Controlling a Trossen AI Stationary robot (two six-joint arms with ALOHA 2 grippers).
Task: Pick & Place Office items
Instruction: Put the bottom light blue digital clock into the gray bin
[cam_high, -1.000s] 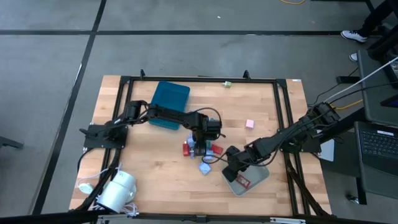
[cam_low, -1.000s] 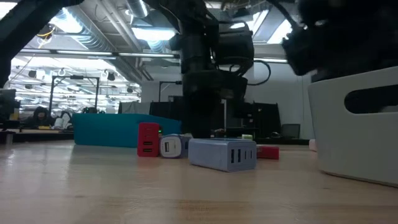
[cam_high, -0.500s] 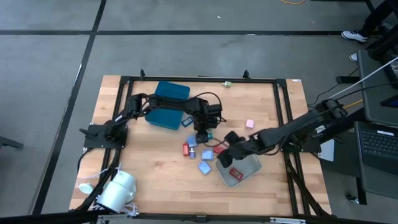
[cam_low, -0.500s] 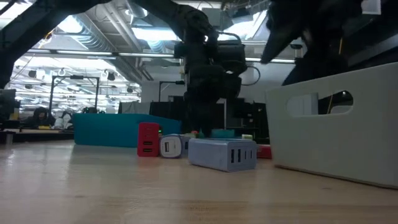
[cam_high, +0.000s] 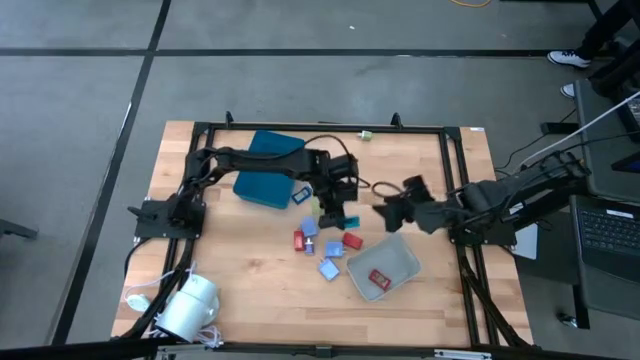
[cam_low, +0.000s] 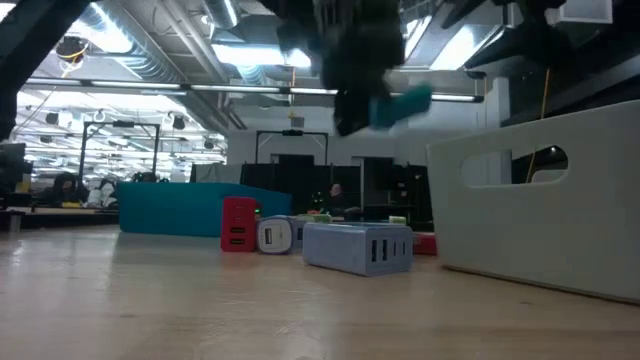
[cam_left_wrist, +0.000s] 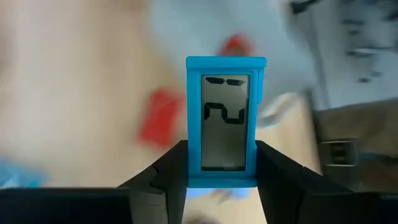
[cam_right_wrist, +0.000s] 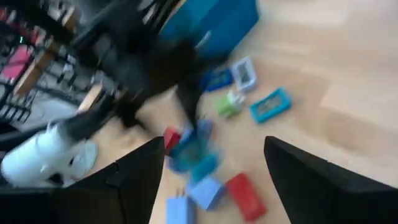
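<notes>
My left gripper (cam_high: 334, 212) is above the table's middle, shut on a light blue flat block with a grey screen (cam_left_wrist: 226, 118), which also shows high up in the low view (cam_low: 402, 102). Red (cam_high: 300, 240) and blue (cam_high: 328, 268) office items lie flat on the wood below it, and a pink one (cam_high: 401, 199) lies farther right. My right gripper (cam_right_wrist: 214, 186) is open and empty, above the table beyond the pale grey tray (cam_high: 400, 258). The tray stands on the table and holds a red item (cam_high: 378, 280). My left gripper pinches the block's two long edges (cam_left_wrist: 191, 163) between its two fingers (cam_left_wrist: 169, 171), near one short end. The fingers lie along the block's sides, and its screen face is toward the wrist camera. The block is lifted clear of the table.
The dark teal tray (cam_high: 268, 170) stands at the back left, under the left arm. A white object (cam_high: 190, 305) lies at the near left corner. A small green piece (cam_high: 367, 135) sits at the far edge. Bare wood lies along the near edge.
My left gripper has risen from the pile and moved toward the far edge, lifting the light blue block clear. My right gripper has left the grey tray and gone up and toward the far right. The tray has slid toward the table's left and turned.
</notes>
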